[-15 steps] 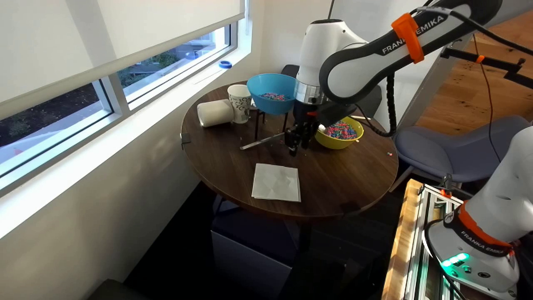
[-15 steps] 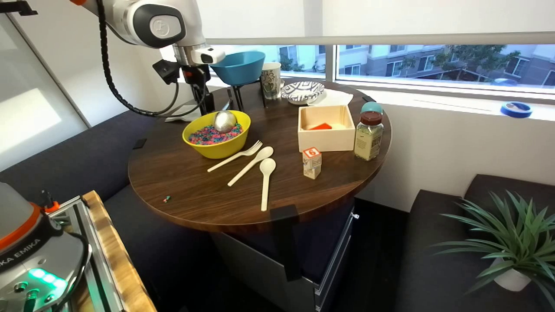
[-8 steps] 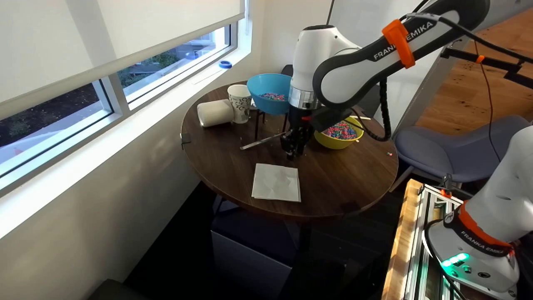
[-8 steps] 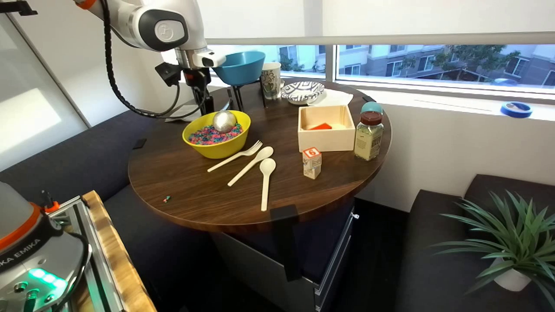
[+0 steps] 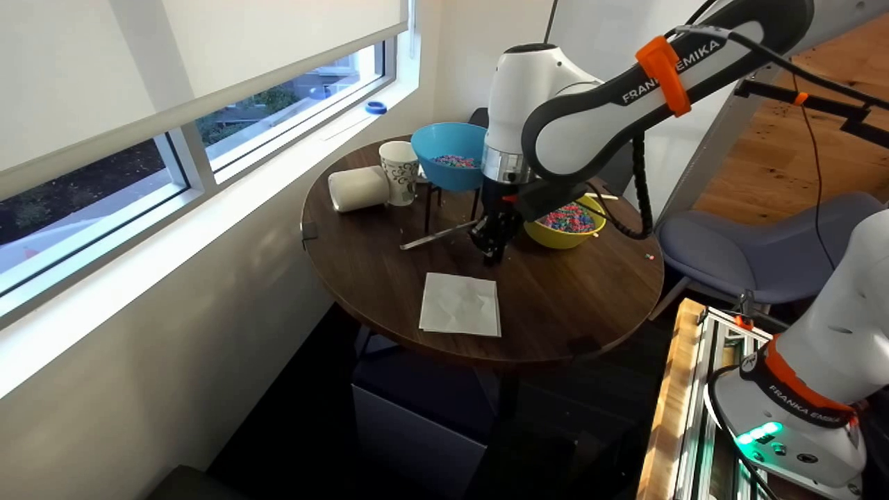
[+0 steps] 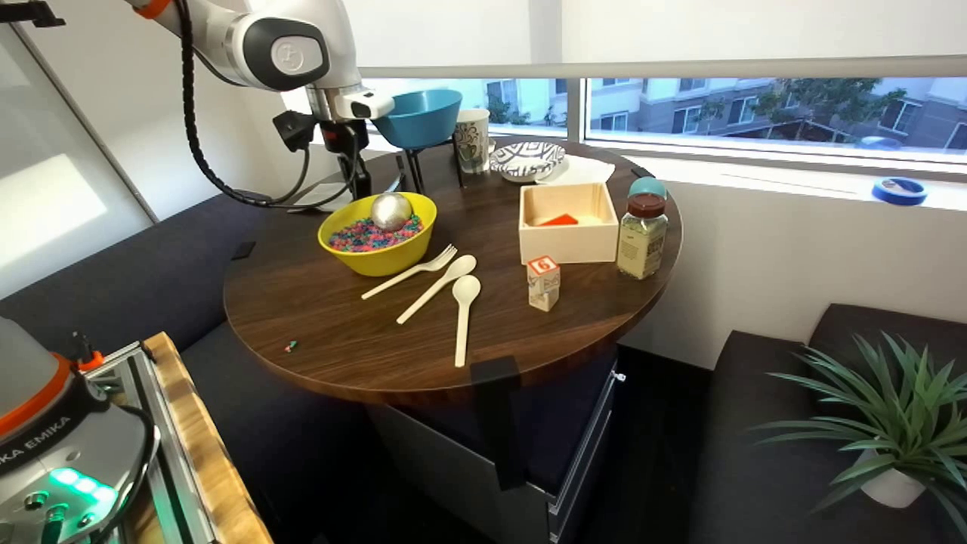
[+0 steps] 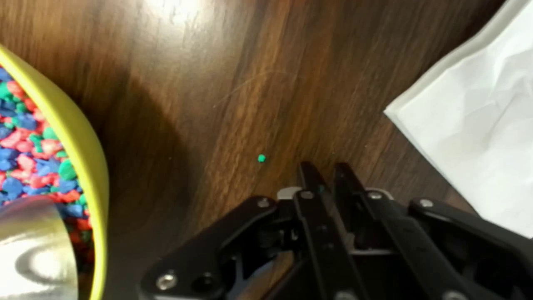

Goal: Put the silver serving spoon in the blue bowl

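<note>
Wrist view: the gripper (image 7: 325, 171) points down at the dark wood table (image 7: 233, 62). Its fingers (image 7: 314, 216) stand almost together; a slim gap shows and nothing visible fills it. Whether closure is complete I cannot tell. To one side, the scoop of the silver serving spoon (image 7: 35, 243), smooth and mirror-bright, rests among coloured granules (image 7: 37, 166) in the glossy yellow bowl (image 7: 87, 150).

In an exterior view, the spoon's long, slim handle (image 5: 437, 235) extends beside a black stand (image 5: 428, 212), probably so that it offers something to grasp. The gripper hides its middle; contact between its tip and the table cannot be confirmed. The stand raises the blue bowl (image 5: 451, 180), wide and plain-walled, so the spoon presumably needs lifting to clear the rim.

In an exterior view, the rounded scoop (image 6: 391, 211) sits within the yellow bowl, whose wall likely steadies it. The transfer is not yet made. A pale, matte fork (image 6: 412, 270) lies just beside that bowl.
</note>
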You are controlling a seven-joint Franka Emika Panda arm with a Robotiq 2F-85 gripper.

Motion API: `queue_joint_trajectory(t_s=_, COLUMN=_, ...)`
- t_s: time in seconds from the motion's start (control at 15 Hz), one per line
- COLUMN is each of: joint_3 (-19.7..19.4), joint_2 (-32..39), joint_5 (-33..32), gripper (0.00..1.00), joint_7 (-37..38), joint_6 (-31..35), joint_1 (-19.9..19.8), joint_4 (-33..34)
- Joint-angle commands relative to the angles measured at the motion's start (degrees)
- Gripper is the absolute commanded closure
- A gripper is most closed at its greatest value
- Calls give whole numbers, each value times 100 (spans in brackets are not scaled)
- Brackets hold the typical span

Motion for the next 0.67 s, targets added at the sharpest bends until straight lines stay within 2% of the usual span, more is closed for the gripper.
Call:
queue_joint_trajectory(t_s=0.0, joint_3=-25, joint_2=59, joint_5=-251, gripper=100, joint_7=351, joint_6=39, joint_1=63, joint_4=-68)
queue_joint_trajectory(t_s=0.27, joint_3=-6, joint_2=53, joint_5=-431, gripper=100, joint_7=483, joint_6=-53, joint_1=100, joint_4=10)
queue_joint_trajectory(t_s=0.6, joint_3=-7, joint_2=-596, joint_5=-974, gripper=99, joint_7=808, joint_6=-348, joint_1=137, joint_4=-59)
